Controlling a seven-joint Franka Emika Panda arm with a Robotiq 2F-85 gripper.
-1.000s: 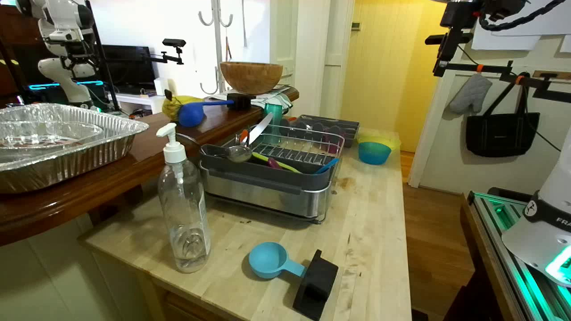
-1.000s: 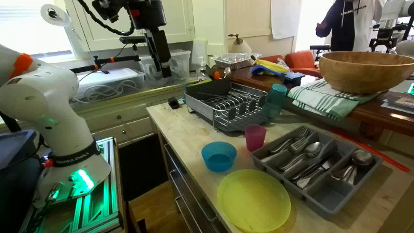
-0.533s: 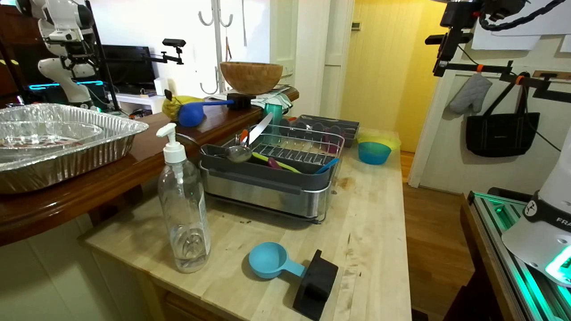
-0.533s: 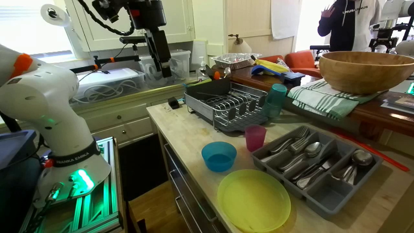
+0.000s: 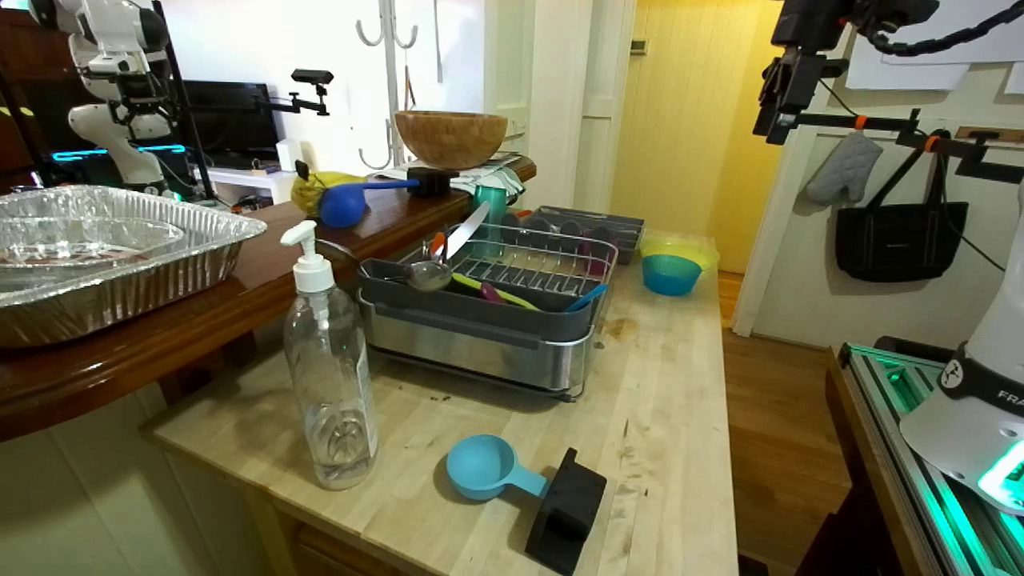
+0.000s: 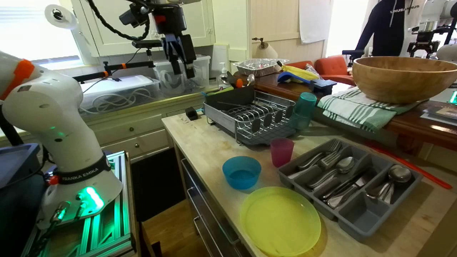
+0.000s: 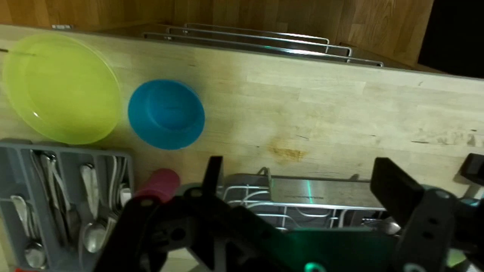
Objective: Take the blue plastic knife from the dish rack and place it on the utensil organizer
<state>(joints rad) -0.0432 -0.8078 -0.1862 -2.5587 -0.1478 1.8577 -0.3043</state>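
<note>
The blue plastic knife (image 5: pixel 587 298) leans out of the grey utensil holder at the near end of the dish rack (image 5: pixel 472 344); its lower part is hidden in the holder. The rack (image 6: pixel 224 123) also shows in the wrist view (image 7: pixel 325 193), partly behind the gripper; the knife cannot be made out there. The grey utensil organizer (image 6: pixel 364 216) holds metal cutlery and has a bare front compartment; it also shows in the wrist view (image 7: pixel 11 166). My gripper (image 7: pixel 298 166) is open and empty, high above the counter, and shows in both exterior views (image 5: pixel 773 132) (image 6: pixel 184 73).
A blue bowl (image 6: pixel 242 173) and a pink cup (image 6: pixel 282 151) stand between rack and organizer, a yellow plate beside the organizer. A teal cup (image 6: pixel 302 110) is beside the rack. A pump bottle (image 5: pixel 332 384) and a blue scoop (image 5: pixel 482 468) stand at the rack's near end.
The arm has shifted and the wrist has turned: both fingers now show apart in an exterior view where they overlapped before. The rack and counter objects have not moved. A person behind has moved.
</note>
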